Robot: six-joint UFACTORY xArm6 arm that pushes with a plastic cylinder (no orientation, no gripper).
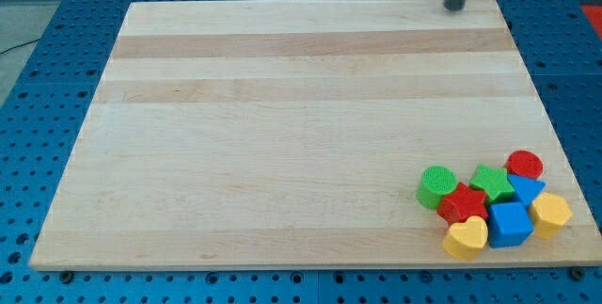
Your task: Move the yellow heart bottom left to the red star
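Blue pegboard surrounds a pale wooden table, bare except for a tight cluster of blocks at the view's bottom right corner. No claw exists on this arm, so nothing can be said of spread or pinch; only my tip shows, a dark rod end moving at the table's top edge toward the view's right, well apart from every block. The yellow heart sits at the lower left of the cluster, touching the red star just above it and the blue cube on its right. Around them lie a green cylinder, a green star, a red cylinder, a blue triangle and a second yellow block whose shape is unclear. The heart looks small, rigid and light, likely to slide easily and to swivel if struck off-centre. Since it cannot be gripped, I judge the contact should come squarely on its right flank, nudging it gently leftward without dragging its neighbours.
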